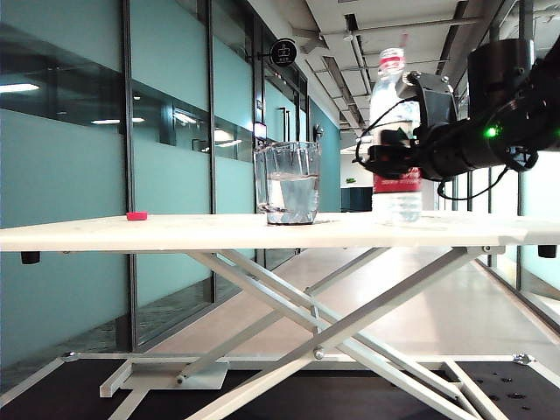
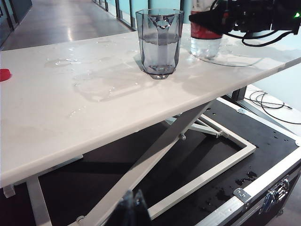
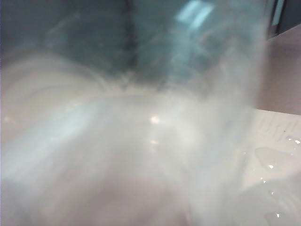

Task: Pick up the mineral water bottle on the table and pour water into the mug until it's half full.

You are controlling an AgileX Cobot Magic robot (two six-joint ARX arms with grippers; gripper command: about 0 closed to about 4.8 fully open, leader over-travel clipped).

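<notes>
The mineral water bottle (image 1: 393, 140) is stood on the counter (image 1: 175, 233) beside the mug (image 1: 287, 182), which is about half filled. The right end effector (image 1: 378, 157) is seen around the bottle, but its grip cannot be told. The left end effector (image 2: 133, 211) is kept low, seemingly closed. The bottle could be tipped by a bump, since the counter is wet.

Upright red-labelled bottle (image 1: 394, 140) beside half-filled glass mug (image 1: 287, 184) on table (image 1: 175, 232).
</notes>
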